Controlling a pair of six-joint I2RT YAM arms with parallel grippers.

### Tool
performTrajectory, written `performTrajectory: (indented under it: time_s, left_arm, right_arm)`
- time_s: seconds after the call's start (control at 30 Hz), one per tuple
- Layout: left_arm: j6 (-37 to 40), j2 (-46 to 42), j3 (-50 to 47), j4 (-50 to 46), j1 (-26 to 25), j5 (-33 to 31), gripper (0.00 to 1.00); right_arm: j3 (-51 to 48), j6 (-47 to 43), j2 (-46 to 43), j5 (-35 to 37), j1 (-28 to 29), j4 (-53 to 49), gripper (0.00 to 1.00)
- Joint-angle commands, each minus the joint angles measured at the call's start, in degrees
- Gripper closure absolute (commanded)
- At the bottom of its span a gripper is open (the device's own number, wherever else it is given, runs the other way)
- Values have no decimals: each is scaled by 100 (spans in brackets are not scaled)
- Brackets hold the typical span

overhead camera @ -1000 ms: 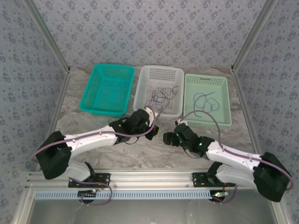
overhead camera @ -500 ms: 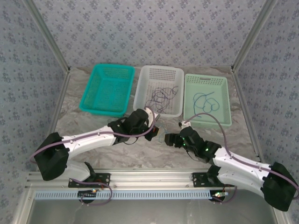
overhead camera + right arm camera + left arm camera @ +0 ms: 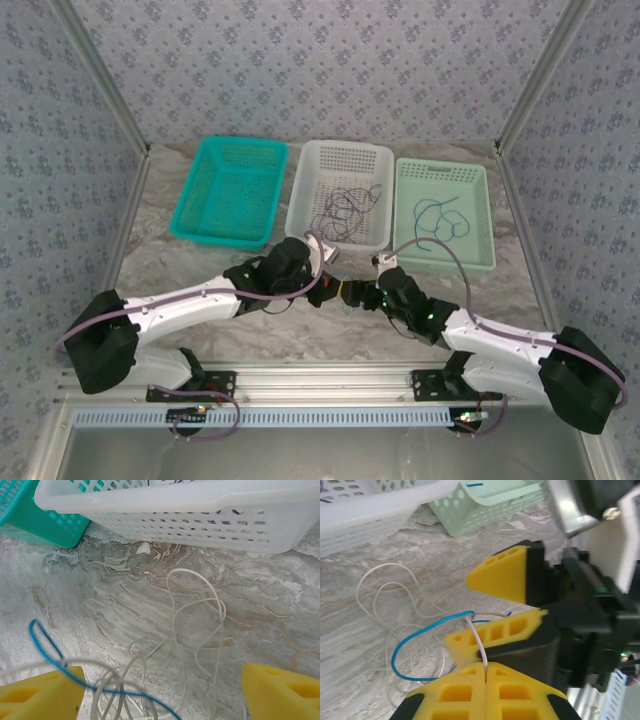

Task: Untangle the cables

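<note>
A tangle of pale white cables (image 3: 195,625) and one blue cable (image 3: 47,647) lies on the marbled table in front of the white basket (image 3: 300,515). My left gripper (image 3: 485,666) is shut on a white cable (image 3: 476,635) that rises from between its yellow fingers. Right beside it my right gripper (image 3: 162,680) stands open over the tangle, and the blue cable (image 3: 415,637) crosses its lower finger (image 3: 495,635). From above, the left gripper (image 3: 333,284) and the right gripper (image 3: 350,293) almost touch. Dark cables (image 3: 345,205) lie in the white basket, and another blue cable (image 3: 440,215) in the pale green basket (image 3: 480,255).
Three baskets stand in a row at the back: a teal basket (image 3: 200,225), the white basket (image 3: 305,180) and the pale green one. Metal frame posts and patterned walls close in the sides. An aluminium rail (image 3: 330,378) runs along the near edge.
My right gripper has moved left and now sits close against the left gripper over the tangle. The left arm has shifted slightly, still shut on the white cable.
</note>
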Motion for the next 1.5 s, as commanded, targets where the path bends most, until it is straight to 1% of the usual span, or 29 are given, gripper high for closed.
performTrajectory:
  time_s: [0.0, 0.1, 0.2, 0.27, 0.33, 0.47, 0.57, 0.67, 0.77, 0.9, 1.03, 1.3, 1.47]
  left_arm:
    - [-186, -171, 8, 543, 40, 464, 100]
    - [-221, -287, 1, 608, 64, 471, 100]
    - [-251, -505, -49, 624, 133, 518, 100]
    - [-246, -713, -116, 559, 190, 519, 100]
    - [-222, -983, -207, 397, 303, 480, 100]
    - [-142, -1569, -376, 94, 509, 284, 100]
    - [-39, -1961, -393, -166, 633, 152, 100]
    - [92, -2234, -326, -432, 767, 95, 100]
    - [261, -2503, -175, -798, 938, -15, 100]
    - [456, -2861, 12, -1162, 1117, -225, 100]
    - [629, -3262, 116, -1239, 1178, -520, 100]
    - [894, -3501, 482, -1592, 1241, -808, 100]
    - [1044, -3621, 719, -1620, 1265, -1018, 100]
  right_arm:
    - [167, -118, 325, 101, 37, 432, 16]
    - [456, -5, 845, 120, 32, 217, 19]
    - [633, 224, 1318, 175, 36, -168, 25]
    - [625, 363, 1479, 168, 42, -297, 29]
    - [516, 551, 1552, 163, 47, -344, 30]
    - [284, 741, 1557, 177, 64, -402, 30]
    - [286, 756, 1623, 154, 44, -593, 31]
    - [361, 766, 1783, 153, 23, -763, 32]
    - [369, 794, 1963, 38, -19, -708, 32]
    - [412, 781, 2035, 3, -41, -705, 29]
    - [418, 781, 2054, -16, -83, -758, 29]
    - [418, 782, 2089, -71, -141, -807, 28]
    - [440, 781, 2210, -115, -176, -817, 28]
